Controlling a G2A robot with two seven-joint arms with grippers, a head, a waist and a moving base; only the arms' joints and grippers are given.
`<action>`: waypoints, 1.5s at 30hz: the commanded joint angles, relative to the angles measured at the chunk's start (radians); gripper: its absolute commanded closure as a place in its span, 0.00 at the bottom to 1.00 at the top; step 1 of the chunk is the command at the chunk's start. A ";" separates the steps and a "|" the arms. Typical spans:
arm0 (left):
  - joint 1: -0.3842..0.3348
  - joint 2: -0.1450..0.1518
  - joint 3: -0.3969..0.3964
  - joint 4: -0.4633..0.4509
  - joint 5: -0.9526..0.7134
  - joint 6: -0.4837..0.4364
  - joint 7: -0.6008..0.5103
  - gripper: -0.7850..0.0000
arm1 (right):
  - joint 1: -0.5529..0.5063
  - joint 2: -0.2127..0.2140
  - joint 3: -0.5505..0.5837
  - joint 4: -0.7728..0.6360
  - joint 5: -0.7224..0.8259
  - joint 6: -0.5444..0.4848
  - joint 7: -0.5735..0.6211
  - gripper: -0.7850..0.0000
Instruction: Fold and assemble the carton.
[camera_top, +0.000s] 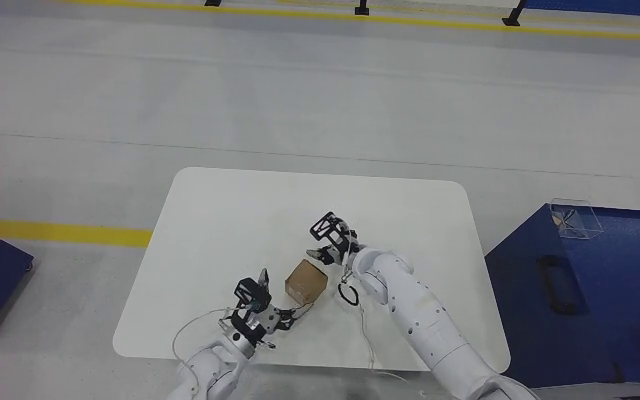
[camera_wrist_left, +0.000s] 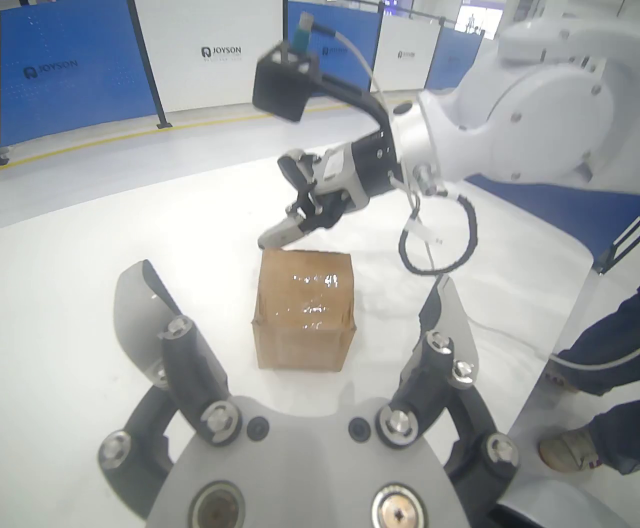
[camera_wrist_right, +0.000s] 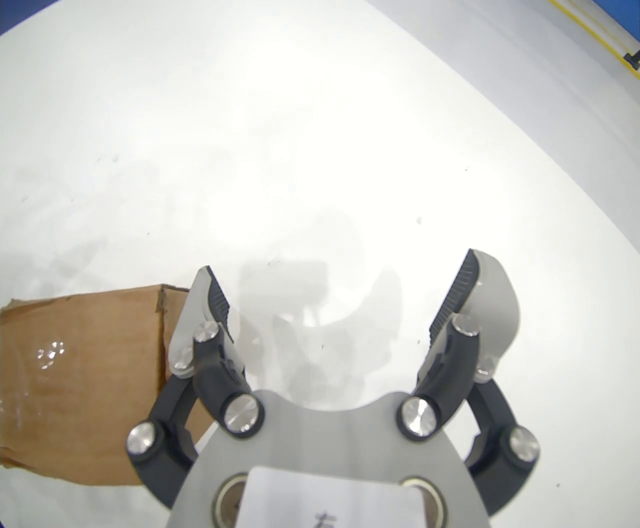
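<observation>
Left gripper hangs spread wide, just short of the brown carton, which sits mid-table looking closed up. Right gripper is spread too, just beyond it. I'd pinch the sides squarely, then press the top flat.

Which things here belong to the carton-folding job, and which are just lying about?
Job: cardboard carton; left gripper and right gripper, both with jaws open.
Lying about: white table underneath; blue cabinet; clear box on it.
</observation>
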 joint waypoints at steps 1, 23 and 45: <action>-0.012 -0.001 0.017 0.029 0.021 0.014 -0.005 0.00 | -0.002 0.001 0.015 -0.002 0.014 0.018 -0.005 0.00; -0.212 -0.041 0.180 0.382 0.038 0.158 0.116 0.52 | -0.002 0.002 0.017 -0.003 0.014 0.020 -0.005 0.00; -0.065 -0.064 0.138 0.062 -0.714 0.140 -0.374 1.00 | -0.059 0.054 0.258 -0.156 0.135 0.103 0.012 0.00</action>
